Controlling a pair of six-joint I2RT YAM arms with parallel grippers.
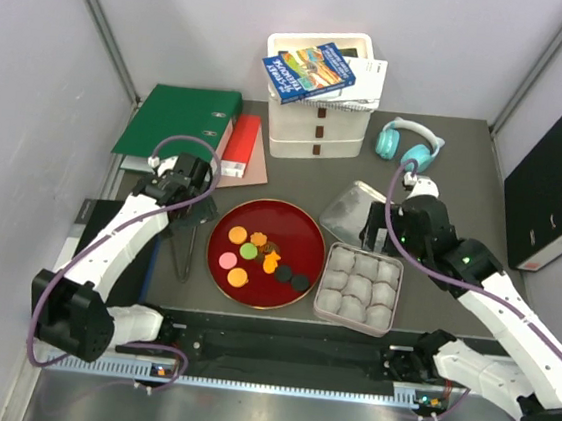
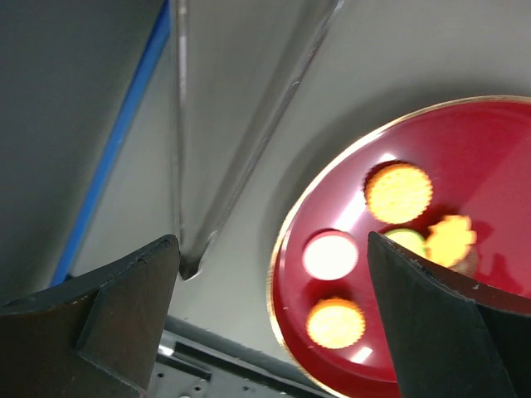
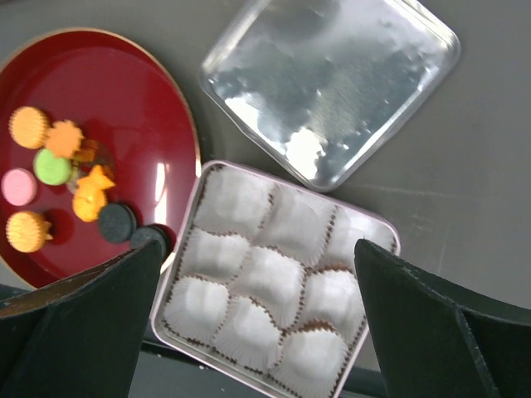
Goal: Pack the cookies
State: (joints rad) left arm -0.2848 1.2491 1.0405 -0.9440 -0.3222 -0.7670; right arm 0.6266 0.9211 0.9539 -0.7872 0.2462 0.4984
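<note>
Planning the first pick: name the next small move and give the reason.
Likely lower the left end effector toward the metal tongs. It hangs open at the red plate's left rim with those tongs nearest, all cookies lie on the plate, and the tin's paper cups are all empty.

Two arms — white shells, blk joints, purple cables — green LED on rt.

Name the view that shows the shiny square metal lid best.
Right wrist: the shiny square metal lid lies close and unobstructed. Top external shows it small, partly behind the right arm. Left wrist misses it.
</note>
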